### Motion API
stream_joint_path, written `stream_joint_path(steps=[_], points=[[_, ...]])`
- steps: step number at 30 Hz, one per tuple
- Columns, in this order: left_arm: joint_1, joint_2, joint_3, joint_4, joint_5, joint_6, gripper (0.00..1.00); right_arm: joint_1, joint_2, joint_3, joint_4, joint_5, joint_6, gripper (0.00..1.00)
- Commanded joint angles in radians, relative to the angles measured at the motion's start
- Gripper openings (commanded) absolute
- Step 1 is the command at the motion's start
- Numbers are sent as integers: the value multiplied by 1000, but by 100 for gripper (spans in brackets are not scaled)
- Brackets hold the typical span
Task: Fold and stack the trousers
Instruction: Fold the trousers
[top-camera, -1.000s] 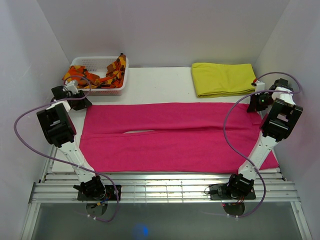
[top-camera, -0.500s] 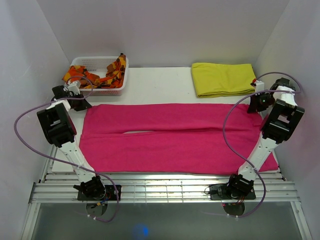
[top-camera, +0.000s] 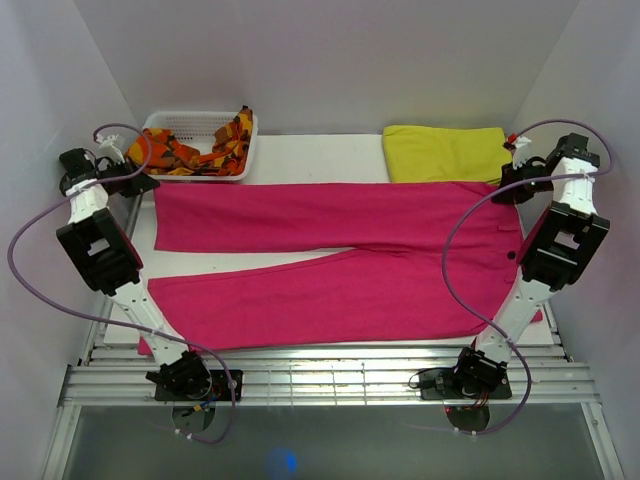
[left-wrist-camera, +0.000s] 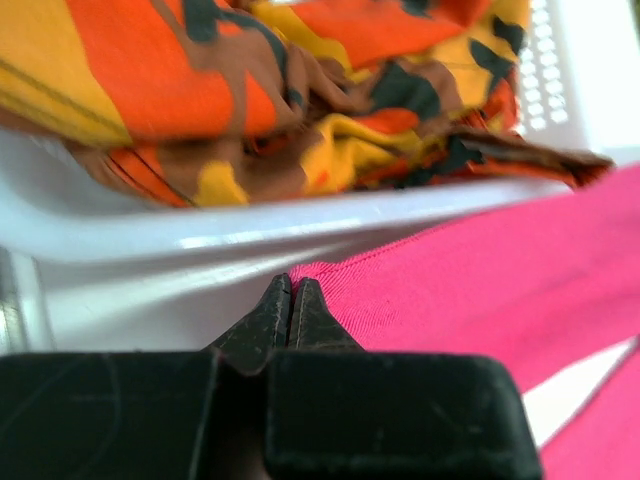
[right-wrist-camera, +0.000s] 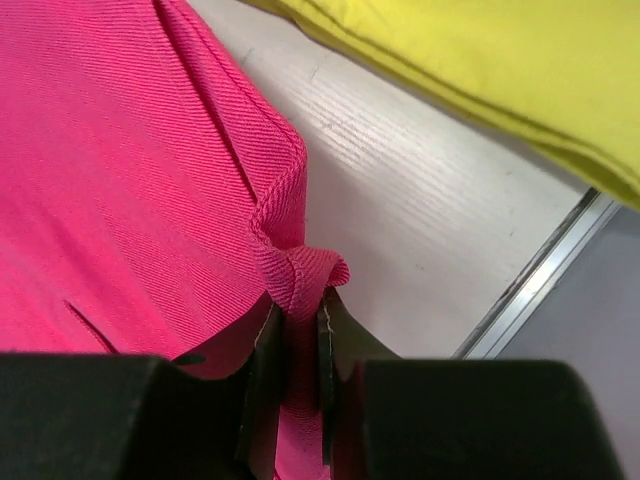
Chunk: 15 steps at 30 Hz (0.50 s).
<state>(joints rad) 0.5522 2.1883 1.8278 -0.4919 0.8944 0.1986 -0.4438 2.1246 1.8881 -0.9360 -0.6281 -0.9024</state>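
The magenta trousers (top-camera: 330, 215) lie spread across the white table (top-camera: 310, 160), waist to the right and legs to the left. The far leg is lifted off the table and splits away from the near leg (top-camera: 300, 295). My left gripper (top-camera: 143, 184) is shut on the far leg's hem corner, right beside the basket; in the left wrist view its jaws (left-wrist-camera: 290, 292) meet at the corner of the pink cloth (left-wrist-camera: 480, 270). At the right, my right gripper (top-camera: 503, 190) is shut on the far waist corner, and a bunched fold of the trousers (right-wrist-camera: 120, 170) sits between its jaws (right-wrist-camera: 300, 320).
A white basket (top-camera: 200, 118) holding an orange-and-red patterned cloth (top-camera: 200, 150) stands at the back left, its rim (left-wrist-camera: 250, 225) just beyond my left fingertips. A folded yellow cloth (top-camera: 445, 152) lies at the back right, beyond the trousers' far edge. White walls close in on both sides.
The left gripper shut on the hem corner. Both grippers then rose, lifting the far leg and waist edge off the table.
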Motion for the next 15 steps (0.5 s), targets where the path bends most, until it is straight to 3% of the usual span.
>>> stream_joint_path(steps=[1,9,13,15], points=[[32,-143,-77,52,155,33,0,-30,-90,34,-18,-70,-70,8],[188,-343,-316,10,371,148,0,-114,-259,-142,-84,-139,-309,8],[259,-439,-397,-179,455,375,0,-171,-293,-191,-193,-194,-459,8],[300,-472,-412,-408,480,633,0,-202,-311,-234,-270,-194,-585,8]])
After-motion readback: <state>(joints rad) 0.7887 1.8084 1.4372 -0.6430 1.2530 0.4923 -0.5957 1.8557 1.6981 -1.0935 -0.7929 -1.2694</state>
